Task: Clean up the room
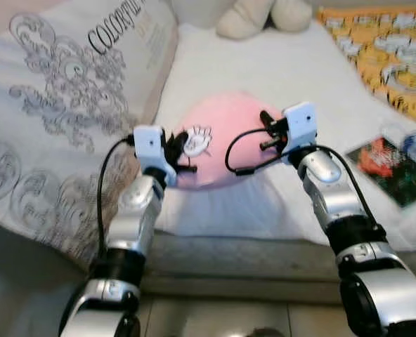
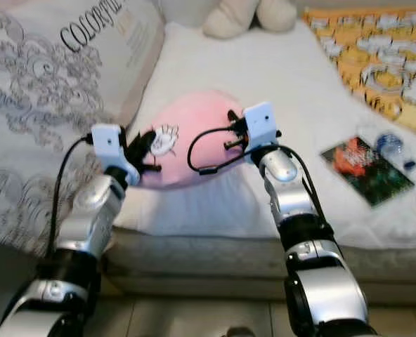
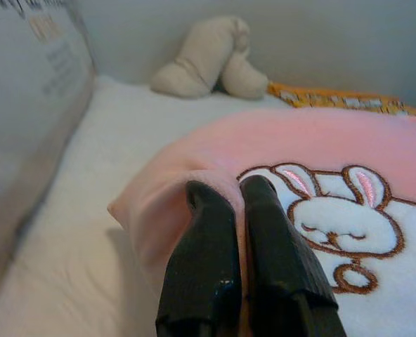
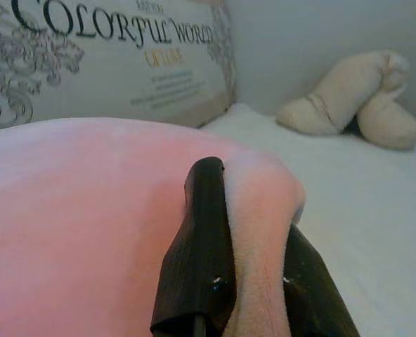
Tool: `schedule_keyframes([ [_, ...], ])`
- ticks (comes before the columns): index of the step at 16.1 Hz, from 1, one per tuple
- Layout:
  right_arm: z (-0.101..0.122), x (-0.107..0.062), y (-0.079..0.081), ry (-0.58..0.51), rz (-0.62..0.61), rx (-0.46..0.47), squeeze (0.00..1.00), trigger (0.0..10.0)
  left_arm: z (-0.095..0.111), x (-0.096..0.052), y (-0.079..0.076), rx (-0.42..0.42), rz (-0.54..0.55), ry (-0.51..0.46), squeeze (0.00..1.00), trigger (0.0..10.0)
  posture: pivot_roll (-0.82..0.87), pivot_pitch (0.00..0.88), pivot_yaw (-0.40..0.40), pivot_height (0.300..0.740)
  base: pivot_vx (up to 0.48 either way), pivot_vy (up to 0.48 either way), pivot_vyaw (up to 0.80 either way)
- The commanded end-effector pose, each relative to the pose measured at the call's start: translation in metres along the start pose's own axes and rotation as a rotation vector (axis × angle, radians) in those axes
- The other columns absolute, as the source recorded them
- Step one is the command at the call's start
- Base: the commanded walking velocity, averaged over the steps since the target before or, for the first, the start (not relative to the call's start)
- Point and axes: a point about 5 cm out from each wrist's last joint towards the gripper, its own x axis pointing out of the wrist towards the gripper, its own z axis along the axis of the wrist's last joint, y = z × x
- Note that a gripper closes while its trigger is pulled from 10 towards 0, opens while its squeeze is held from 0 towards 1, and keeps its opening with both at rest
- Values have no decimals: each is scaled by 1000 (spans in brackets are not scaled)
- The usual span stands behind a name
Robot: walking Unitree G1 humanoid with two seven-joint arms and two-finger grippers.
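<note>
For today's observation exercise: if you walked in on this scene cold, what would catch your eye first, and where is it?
First, the pink pillow with a white bunny patch, near the front edge of the white bed. The left gripper and right gripper each pinch one side of it. Next, the large printed cushion at the left, and the cream plush toy at the bed's far end.

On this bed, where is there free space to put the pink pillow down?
The bare white sheet between the big printed pillow and the orange patterned blanket, beyond the pink pillow, looks free. It is crowded at the head by the cream plush toy, and at the robot's right by the dark booklet. Both hands, left hand and right hand, grip the pink pillow.
</note>
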Motion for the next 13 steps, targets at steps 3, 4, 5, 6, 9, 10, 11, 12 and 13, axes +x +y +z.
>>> schedule_keyframes([
  [3, 13, 5, -1, -60, -15, -4, 0, 0, 8, -2, 23, 10, 69, -26, 0, 0, -150, 0, 112, 740, 412, 174, 0],
  [4, 13, 5, -1, -60, -15, -5, 0, 0, 8, 0, 24, 12, 67, -24, 0, 0, -150, 0, 112, 740, 401, 262, 0],
  [5, 13, 5, -2, -58, -17, -9, 0, 0, 9, 6, 22, 30, 40, -13, 0, 0, -154, 0, 112, 740, 401, 259, 0],
  [6, 13, 5, -3, -56, -18, -10, 0, 0, 9, 8, 21, 38, 30, -6, 0, 0, -154, 0, 112, 740, 401, 259, 0],
  [9, 4, 8, -6, 5, -41, -13, 0, 0, 16, 23, 22, 40, 9, 7, 0, 0, -155, 0, 108, 740, 404, 257, 0],
  [10, 0, 10, -3, 38, -22, -9, 0, 10000, 22, 29, 28, 49, 31, 14, 0, 0, -161, 0, 111, 740, 0, 0, 0],
  [11, 0, 13, 0, 44, -8, -1, 0, 10000, 27, 32, 36, 60, 67, 18, 0, 235, -162, 0, 113, 740, 0, 0, 0],
  [12, 1, 16, 2, 43, -5, 11, 0, 10000, 30, 33, 42, 72, 94, 21, 0, 4000, -161, 0, 116, 740, 0, 0, 0],
  [13, 2, 17, 2, 46, -2, 13, 0, 10000, 30, 33, 45, 79, 106, 30, 0, 10000, -159, 0, 116, 740, 0, 0, 0],
])
